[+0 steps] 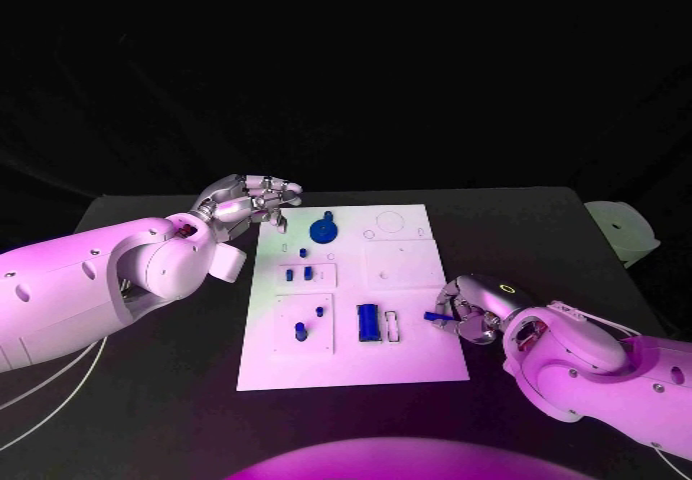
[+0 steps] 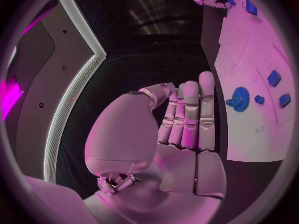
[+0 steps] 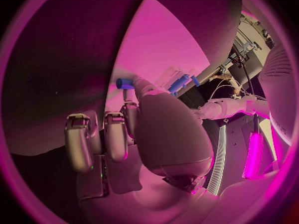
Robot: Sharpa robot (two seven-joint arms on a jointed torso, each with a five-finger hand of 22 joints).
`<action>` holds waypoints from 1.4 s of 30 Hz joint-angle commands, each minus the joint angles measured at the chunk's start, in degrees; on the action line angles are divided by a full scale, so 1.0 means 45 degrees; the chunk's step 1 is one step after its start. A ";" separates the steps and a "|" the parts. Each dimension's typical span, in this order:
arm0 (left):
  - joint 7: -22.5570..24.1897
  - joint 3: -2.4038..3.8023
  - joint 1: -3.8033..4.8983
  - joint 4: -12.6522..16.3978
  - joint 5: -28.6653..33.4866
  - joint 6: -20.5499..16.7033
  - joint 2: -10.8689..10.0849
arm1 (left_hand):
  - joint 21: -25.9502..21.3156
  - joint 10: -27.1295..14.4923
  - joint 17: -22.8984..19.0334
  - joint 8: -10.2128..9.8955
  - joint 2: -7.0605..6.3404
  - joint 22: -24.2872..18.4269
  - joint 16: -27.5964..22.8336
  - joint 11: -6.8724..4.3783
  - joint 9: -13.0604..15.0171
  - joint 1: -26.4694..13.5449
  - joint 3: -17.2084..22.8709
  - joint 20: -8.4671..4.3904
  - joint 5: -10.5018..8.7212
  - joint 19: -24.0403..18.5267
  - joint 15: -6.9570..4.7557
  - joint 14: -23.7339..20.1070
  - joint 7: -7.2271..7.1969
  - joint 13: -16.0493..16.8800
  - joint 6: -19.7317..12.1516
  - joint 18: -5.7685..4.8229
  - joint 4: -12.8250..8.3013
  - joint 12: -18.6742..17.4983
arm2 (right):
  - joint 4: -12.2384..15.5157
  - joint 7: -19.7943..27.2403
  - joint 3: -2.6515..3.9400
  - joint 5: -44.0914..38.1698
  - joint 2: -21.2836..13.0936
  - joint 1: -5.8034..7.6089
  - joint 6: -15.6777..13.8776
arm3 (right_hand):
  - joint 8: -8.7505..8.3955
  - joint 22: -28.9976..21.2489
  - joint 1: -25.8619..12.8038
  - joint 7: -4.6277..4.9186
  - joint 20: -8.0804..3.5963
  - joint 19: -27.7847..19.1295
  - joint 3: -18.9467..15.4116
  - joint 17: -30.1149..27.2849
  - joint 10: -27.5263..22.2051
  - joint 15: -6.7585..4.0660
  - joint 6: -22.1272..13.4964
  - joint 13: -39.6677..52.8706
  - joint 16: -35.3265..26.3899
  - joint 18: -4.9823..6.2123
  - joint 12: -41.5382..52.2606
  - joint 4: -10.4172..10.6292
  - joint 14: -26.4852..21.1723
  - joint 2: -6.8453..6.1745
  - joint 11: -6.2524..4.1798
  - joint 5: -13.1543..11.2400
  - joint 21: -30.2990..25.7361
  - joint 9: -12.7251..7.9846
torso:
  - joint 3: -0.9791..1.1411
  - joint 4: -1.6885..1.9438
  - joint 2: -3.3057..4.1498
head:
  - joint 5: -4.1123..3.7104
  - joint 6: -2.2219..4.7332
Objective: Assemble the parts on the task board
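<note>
Board (image 1: 411,355) sits mid-table with the right hand (image 1: 469,310) at its right edge pinching a little blue peg (image 1: 436,317) pointing left across it toward the slots just beside, while the left hand (image 1: 248,205) hovers empty, fingers together, by the far-left corner.

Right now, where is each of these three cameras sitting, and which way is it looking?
Head view: on the robot's head, looking down at the task board; both arms reach in.
Left wrist view: behind the left hand, facing the board's blue gear.
Right wrist view: behind the right hand, which pinches a small blue part.
Shared: the gear shows in head and left wrist views.
</note>
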 commanded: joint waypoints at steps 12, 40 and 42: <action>0.0045 0.0006 0.0008 0.0056 -0.0003 0.0179 0.0000 | -0.0053 -0.0103 -0.0032 0.0087 0.0035 -0.0015 0.0052 0.0002 0.0012 -0.0034 0.0100 0.0075 0.0087 0.0032 -0.0020 -0.0090 -0.0005 -0.0020 -0.0127 0.0091 -0.0039 0.0081 | 0.0175 -0.0407 -0.0099 -0.0527 -0.0030 -0.0136 0.0333 | 0.0924 0.3352 -0.2010 -0.0016 -0.0047 0.1332 0.4119 0.2106 0.0148 -0.0086 -0.0154 -0.0797 0.0007 -0.0087 0.0113 -0.1847 0.1054 -0.0876 -0.0062 0.0670 0.0056 0.1256 | 0.0006 -0.0014 -0.0009 | 0.0022 0.0007; 0.0056 0.0006 0.0008 0.0181 -0.0003 0.0185 0.0064 | -0.0053 -0.0103 -0.0032 0.0087 0.0035 -0.0015 0.0052 0.0002 0.0012 -0.0034 0.0100 0.0075 0.0087 0.0032 -0.0020 -0.0090 -0.0005 -0.0020 -0.0127 0.0091 -0.0039 0.0081 | 0.0617 -0.0344 -0.0062 0.3038 0.1207 0.0088 -0.1322 | 0.0857 0.3352 -0.3902 -0.0153 -0.0132 0.1332 0.4035 0.2179 0.0252 -0.0177 0.0090 -0.0677 0.0040 -0.0087 0.0271 -0.1105 0.1073 -0.1155 -0.0162 0.1162 0.0056 0.1206 | 0.0002 0.0004 0.0015 | 0.0033 -0.0031; 0.0055 0.0006 0.0008 0.0185 -0.0003 0.0189 0.0065 | -0.0053 -0.0103 -0.0032 0.0087 0.0035 -0.0015 0.0052 0.0002 0.0012 -0.0034 0.0100 0.0075 0.0087 0.0032 -0.0020 -0.0090 -0.0005 -0.0020 -0.0127 0.0091 -0.0039 0.0081 | 0.0539 -0.0354 -0.0063 0.3094 0.1303 0.0083 -0.1267 | 0.0882 0.3352 -0.4027 -0.0169 -0.0138 0.1332 0.3926 0.2172 0.0248 -0.0183 0.0148 -0.0682 0.0036 -0.0087 0.0256 -0.1033 0.1072 -0.1170 -0.0171 0.1078 0.0056 0.1216 | 0.0008 0.0007 0.0013 | 0.0040 -0.0038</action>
